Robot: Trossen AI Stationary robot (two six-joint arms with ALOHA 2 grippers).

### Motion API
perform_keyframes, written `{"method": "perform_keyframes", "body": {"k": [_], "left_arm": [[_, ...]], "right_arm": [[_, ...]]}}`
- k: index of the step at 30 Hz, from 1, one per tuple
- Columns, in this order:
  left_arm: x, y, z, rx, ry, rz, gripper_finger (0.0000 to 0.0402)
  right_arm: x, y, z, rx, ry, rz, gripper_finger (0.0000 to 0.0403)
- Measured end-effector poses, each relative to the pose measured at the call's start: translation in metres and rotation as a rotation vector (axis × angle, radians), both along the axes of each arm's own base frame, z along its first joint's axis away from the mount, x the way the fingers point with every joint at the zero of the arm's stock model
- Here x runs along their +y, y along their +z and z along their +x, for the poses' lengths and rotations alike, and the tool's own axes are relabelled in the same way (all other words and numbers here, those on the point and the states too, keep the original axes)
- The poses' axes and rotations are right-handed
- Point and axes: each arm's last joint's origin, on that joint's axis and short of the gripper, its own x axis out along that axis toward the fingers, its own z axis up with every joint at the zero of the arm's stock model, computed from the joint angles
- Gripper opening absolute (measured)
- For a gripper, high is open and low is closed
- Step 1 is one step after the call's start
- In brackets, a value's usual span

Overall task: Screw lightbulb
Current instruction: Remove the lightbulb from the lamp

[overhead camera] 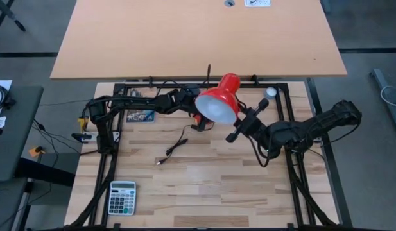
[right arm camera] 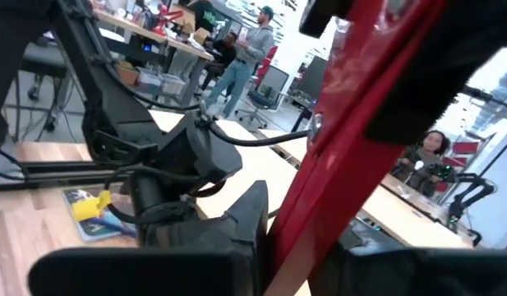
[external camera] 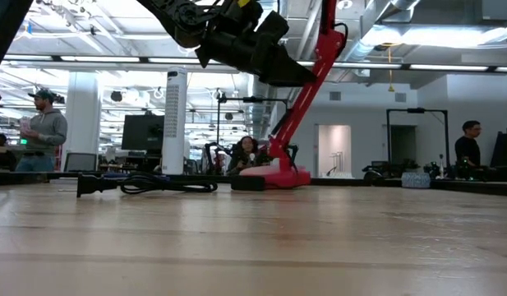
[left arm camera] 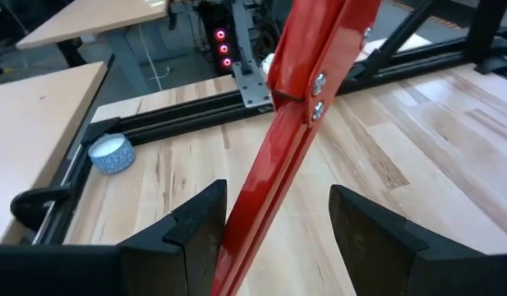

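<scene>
Wooden surface (overhead camera: 204,192): red lamp (overhead camera: 218,102); left tool (left arm camera: 274,238) spread astride lamp arm (left arm camera: 306,107); right tool (overhead camera: 246,123), state unclear, beside shade; small cup on far edge—steady lamp before fetching lightbulb.

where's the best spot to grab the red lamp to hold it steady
Probably the lamp's red arm, near its bolted joint. It is a narrow, straight bar, while the shade is wide and flared. Come across the bar from the left arm's side: the left gripper has its open fingers on either side of it. The right gripper is by the shade.
</scene>
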Motion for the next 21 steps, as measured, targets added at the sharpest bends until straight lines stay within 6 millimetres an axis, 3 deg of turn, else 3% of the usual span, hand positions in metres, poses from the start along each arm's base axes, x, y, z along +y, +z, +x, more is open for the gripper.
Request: {"method": "perform_keyframes", "body": {"k": [6,14,21], "left_arm": [[-0.004,0.003,-0.001,0.007,0.019,0.011,0.0202],[-0.014,0.018,-0.018,0.087,-0.028,0.055,0.0205],[-0.007,0.011,-0.007,0.013,0.011,0.144,0.0250]], "right_arm": [[0.002,0.000,-0.001,0.025,-0.002,-0.021,0.0067],[0.001,0.001,-0.002,0.036,-0.021,-0.026,0.0067],[0.000,0.001,-0.002,0.037,-0.030,-0.028,0.0067]]}}
